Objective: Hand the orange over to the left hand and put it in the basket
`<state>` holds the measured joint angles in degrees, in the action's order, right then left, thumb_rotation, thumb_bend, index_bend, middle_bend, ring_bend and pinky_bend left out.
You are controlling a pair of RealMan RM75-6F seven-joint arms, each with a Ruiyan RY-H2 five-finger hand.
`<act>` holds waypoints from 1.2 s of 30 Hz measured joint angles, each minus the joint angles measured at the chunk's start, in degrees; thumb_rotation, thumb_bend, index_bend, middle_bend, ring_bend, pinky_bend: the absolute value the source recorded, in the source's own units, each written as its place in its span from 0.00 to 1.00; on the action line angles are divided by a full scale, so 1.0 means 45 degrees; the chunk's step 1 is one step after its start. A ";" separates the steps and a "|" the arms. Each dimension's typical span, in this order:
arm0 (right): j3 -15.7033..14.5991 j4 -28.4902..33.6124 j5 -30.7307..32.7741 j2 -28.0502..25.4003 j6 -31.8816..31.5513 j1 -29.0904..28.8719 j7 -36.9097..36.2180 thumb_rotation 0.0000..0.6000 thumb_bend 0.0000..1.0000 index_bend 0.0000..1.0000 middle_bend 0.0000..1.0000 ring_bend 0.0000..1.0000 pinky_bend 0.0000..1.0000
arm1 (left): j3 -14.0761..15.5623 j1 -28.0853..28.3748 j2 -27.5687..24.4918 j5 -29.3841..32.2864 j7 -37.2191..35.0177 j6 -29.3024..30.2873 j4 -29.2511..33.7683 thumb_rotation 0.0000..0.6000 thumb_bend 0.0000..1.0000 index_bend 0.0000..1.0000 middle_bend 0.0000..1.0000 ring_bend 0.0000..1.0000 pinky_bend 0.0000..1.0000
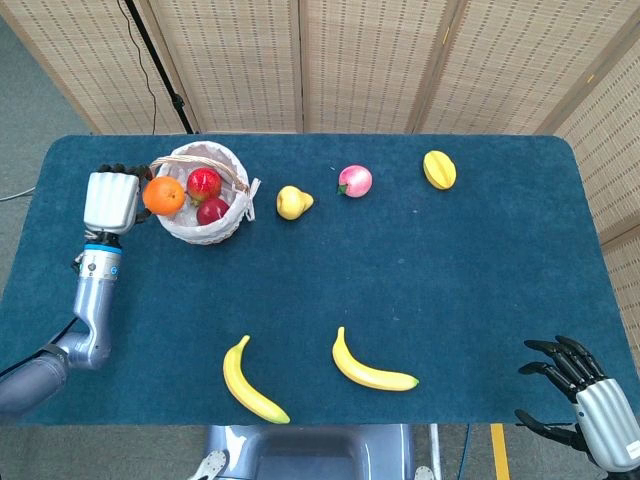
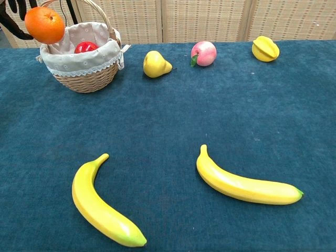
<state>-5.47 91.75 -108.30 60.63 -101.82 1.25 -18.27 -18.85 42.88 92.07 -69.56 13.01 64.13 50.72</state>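
My left hand (image 1: pixel 112 198) holds the orange (image 1: pixel 163 195) over the left rim of the wicker basket (image 1: pixel 222 228). In the chest view the orange (image 2: pixel 44 24) hangs above the basket's lined rim (image 2: pixel 79 61), with dark fingers (image 2: pixel 14 21) behind it. Two red fruits (image 1: pixel 208 195) lie inside the basket. My right hand (image 1: pixel 580 395) is at the table's near right corner, fingers spread, holding nothing.
A yellow pear (image 1: pixel 292 202), a pink peach (image 1: pixel 355 181) and a yellow starfruit (image 1: pixel 438 169) lie along the far side. Two bananas (image 1: pixel 252 381) (image 1: pixel 370 366) lie near the front edge. A dark stand pole (image 1: pixel 160 66) rises behind the basket.
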 measured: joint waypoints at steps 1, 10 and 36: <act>-0.0011 -0.0007 -0.0010 -0.0012 -0.0008 0.0001 -0.0026 1.00 0.00 0.39 0.24 0.23 0.15 | 0.0027 0.0083 0.0140 -0.0043 -0.0109 -0.0035 -0.0209 1.00 0.15 0.55 0.45 0.35 0.45; -0.0063 0.0013 -0.0140 -0.0055 -0.0123 0.0028 -0.0088 1.00 0.00 0.40 0.25 0.23 0.15 | 0.0358 0.0253 -0.0273 -0.0110 -0.0582 -0.1030 0.0489 1.00 0.02 0.06 0.01 0.01 0.18; 0.0504 0.0036 0.0996 0.0440 0.1135 -0.0544 0.0577 1.00 0.00 0.35 0.21 0.21 0.15 | 0.1973 -0.3754 -0.5727 -0.0505 0.0350 0.2303 1.0400 1.00 0.01 0.00 0.00 0.00 0.11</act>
<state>-3.20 91.91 -103.82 62.61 -96.71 -1.20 -15.68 -9.97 25.98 66.30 -71.83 14.59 74.50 97.52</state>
